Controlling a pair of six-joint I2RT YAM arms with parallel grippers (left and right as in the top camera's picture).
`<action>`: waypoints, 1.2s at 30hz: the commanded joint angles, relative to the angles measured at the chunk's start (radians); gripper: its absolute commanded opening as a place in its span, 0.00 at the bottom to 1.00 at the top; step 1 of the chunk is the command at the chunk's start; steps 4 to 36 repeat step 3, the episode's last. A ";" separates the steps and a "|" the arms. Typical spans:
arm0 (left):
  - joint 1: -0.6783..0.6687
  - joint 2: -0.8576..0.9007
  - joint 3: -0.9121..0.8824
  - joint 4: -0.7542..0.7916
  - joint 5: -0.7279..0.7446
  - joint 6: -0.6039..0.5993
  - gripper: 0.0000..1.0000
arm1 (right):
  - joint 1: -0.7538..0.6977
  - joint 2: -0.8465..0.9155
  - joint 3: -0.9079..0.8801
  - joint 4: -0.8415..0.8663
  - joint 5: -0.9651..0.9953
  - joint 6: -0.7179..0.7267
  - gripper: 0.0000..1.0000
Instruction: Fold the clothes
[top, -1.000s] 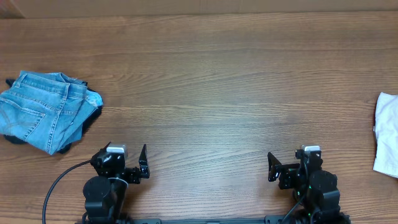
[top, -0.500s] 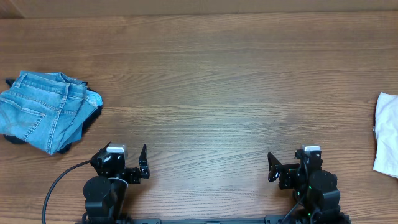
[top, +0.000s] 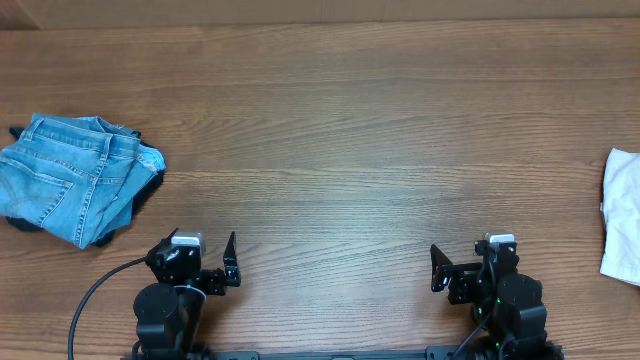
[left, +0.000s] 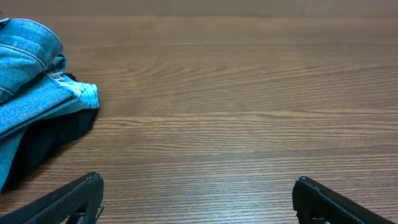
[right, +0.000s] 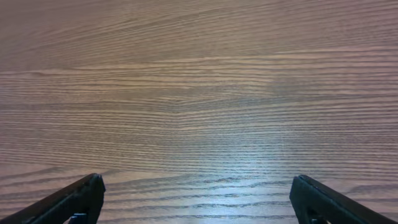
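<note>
The left arm (top: 165, 305) and the right arm (top: 515, 312) are matte black, built from rounded, cylindrical joint housings, and each carries 1 small white patch (top: 187, 240) on top close to its gripper. The left gripper (top: 197, 248) and the right gripper (top: 470, 258) each have 2 slim black fingers (left: 68, 202) that taper toward the tip, showing in the wrist views as dark, flat-sided wedges with blunt angular ends. A black cable (top: 95, 295) curves away from the left arm's housing, and tiny green lights (top: 490, 300) glow among the thin wires on the right arm.
</note>
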 joint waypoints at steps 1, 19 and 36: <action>0.004 -0.013 -0.010 0.005 0.003 -0.014 1.00 | -0.004 -0.011 -0.011 0.006 0.006 0.000 1.00; 0.004 -0.013 -0.010 0.005 0.003 -0.014 1.00 | -0.004 -0.011 -0.011 0.006 0.006 0.000 1.00; 0.004 -0.013 -0.010 0.005 0.003 -0.014 1.00 | -0.004 -0.011 -0.011 0.006 0.006 0.000 1.00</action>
